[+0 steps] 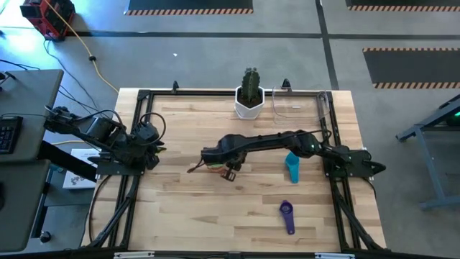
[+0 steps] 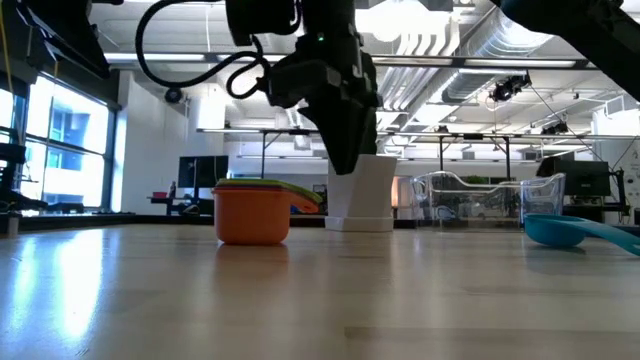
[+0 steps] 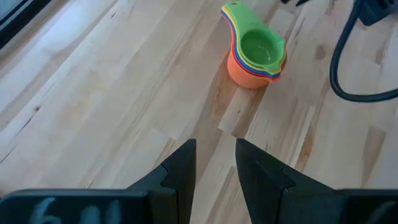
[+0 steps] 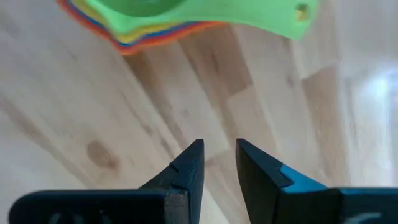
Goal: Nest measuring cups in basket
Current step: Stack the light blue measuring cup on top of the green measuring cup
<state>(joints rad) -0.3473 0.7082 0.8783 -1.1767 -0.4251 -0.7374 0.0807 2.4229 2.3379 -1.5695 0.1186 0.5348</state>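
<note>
A partly built stack of measuring cups stands near the middle of the tabletop, orange cup at the bottom, green cup on top, with yellow, blue and a reddish rim showing between them. The right gripper hangs just above and beside the stack, jaws slightly parted and pinching nothing; bare wood shows through the gap. The left gripper waits at the tabletop's left edge, facing the stack from well apart, jaws likewise a little spread and empty.

Two cups lie loose: a teal cup on the right side of the tabletop, and a purple cup nearer the front edge. The clear basket sits at the back edge, just beside the white cactus pot, and appears to hold no cup.

By the look of it the nesting is well advanced but unfinished: teal and purple have yet to join the stack, and the stack itself has yet to go into the basket.
</note>
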